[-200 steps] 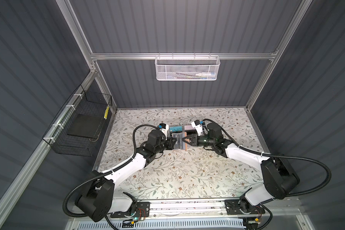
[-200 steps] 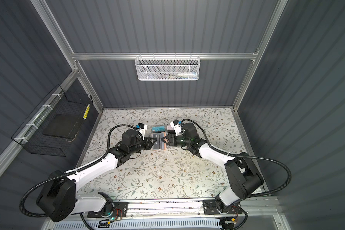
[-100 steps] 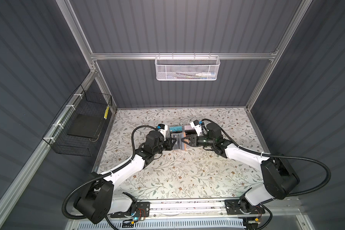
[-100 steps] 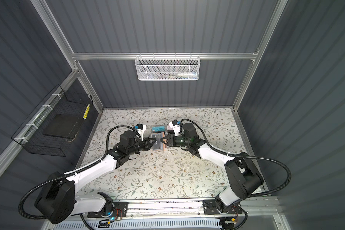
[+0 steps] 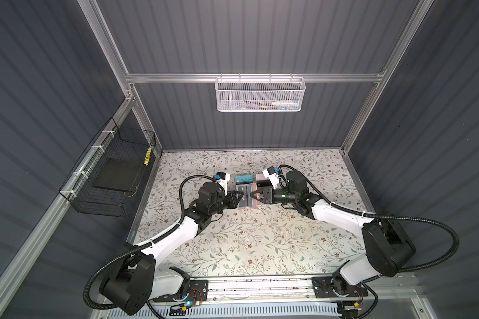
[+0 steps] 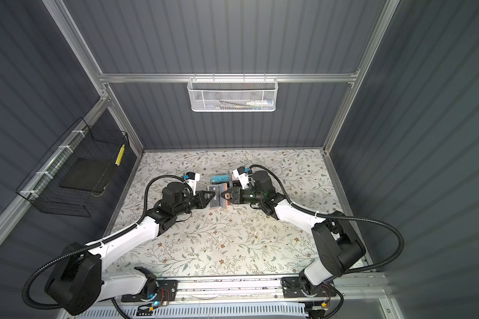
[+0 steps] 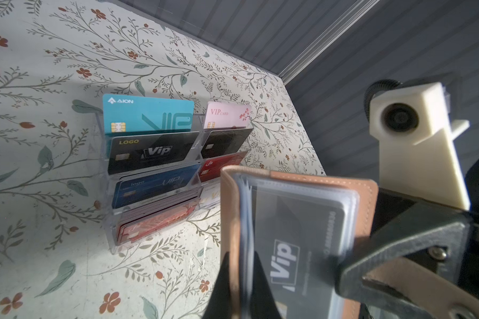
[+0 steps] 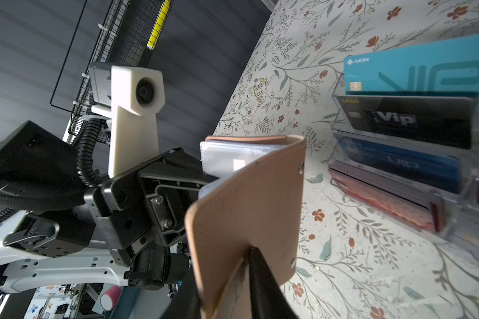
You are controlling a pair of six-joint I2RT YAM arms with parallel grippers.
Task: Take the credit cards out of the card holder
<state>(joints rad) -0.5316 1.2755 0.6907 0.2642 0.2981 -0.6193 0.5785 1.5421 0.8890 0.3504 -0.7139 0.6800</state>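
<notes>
- The card holder (image 5: 246, 203), a tan booklet with clear pocket pages, is held up on edge between the two arms near the middle of the floral tabletop (image 5: 260, 243), partly open.
- The left gripper (image 5: 240, 196) is on its left edge. In the left wrist view its two dark fingers (image 7: 260, 287) are pressed nearly together, pinching the tan cover flap and the first pages.
- The right gripper (image 5: 252, 195) meets the opposite edge. Its fingers (image 7: 371, 254) stand a little apart, one on each side of the holder's free edge, with one tip lying on the front clear pocket. Whether they truly pinch it cannot be told.
- A black card (image 7: 296, 243) marked "Vip" sits fully inside that front pocket.
- In the right wrist view a pale card (image 8: 238, 164) with a chip shows in another pocket behind the tan cover.
- Just behind the holder, toward the back wall, a clear tiered rack (image 7: 108, 210) stands on the tabletop. It holds a teal card (image 7: 150, 116) on top, with black, blue, red and pink ones below and beside it.
</notes>
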